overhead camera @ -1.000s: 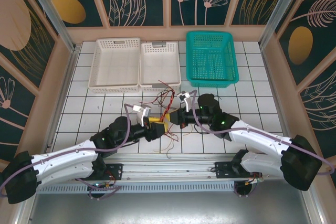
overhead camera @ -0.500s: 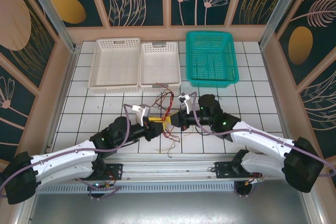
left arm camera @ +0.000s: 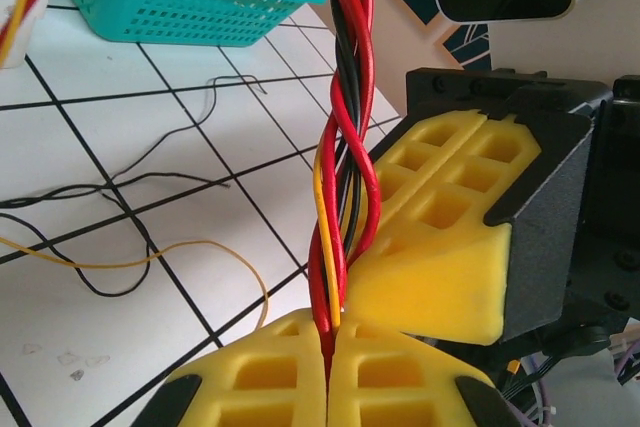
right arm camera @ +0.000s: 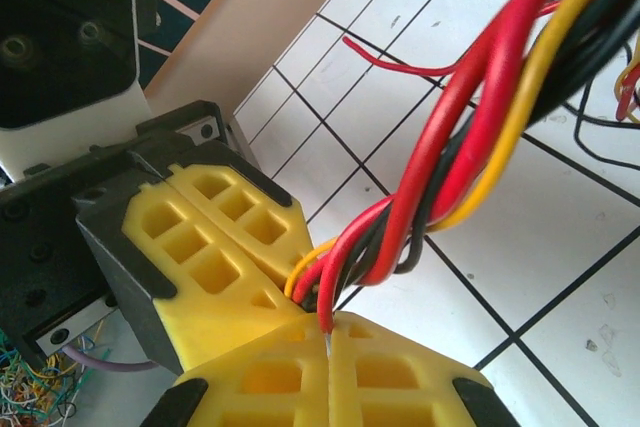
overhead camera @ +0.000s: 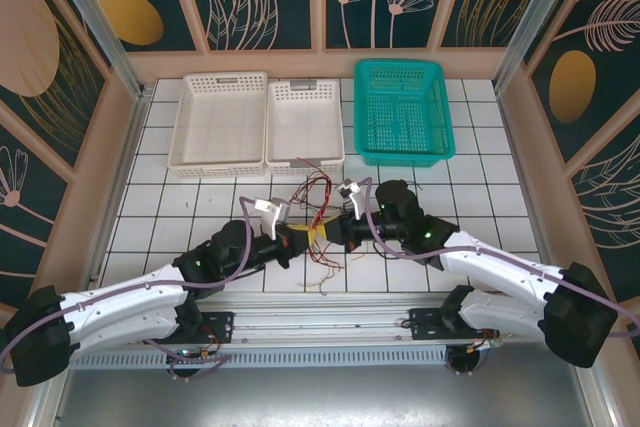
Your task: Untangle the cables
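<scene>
A twisted bundle of red, black and yellow cables (left arm camera: 342,147) rises from my left gripper (left arm camera: 330,339), whose yellow fingers are shut on it. My right gripper (right arm camera: 328,332) is shut on a red strand of the same cables (right arm camera: 470,137), just beside the left gripper's fingers (right arm camera: 205,237). From above, the left gripper (overhead camera: 305,235) and the right gripper (overhead camera: 332,229) meet tip to tip at the table's middle, with the cables (overhead camera: 318,190) fanning out behind them. The right gripper's fingers (left arm camera: 450,247) press close against the bundle.
Loose thin wires lie on the tiles: a black wire (left arm camera: 100,195), a yellow wire (left arm camera: 150,255), a red wire (right arm camera: 400,62). At the back stand two white baskets (overhead camera: 220,122) (overhead camera: 305,122) and a teal basket (overhead camera: 400,112). Wooden walls enclose the table.
The left gripper has closed beside the right gripper. Their yellow fingers are now packed together, and less of them shows from above.
</scene>
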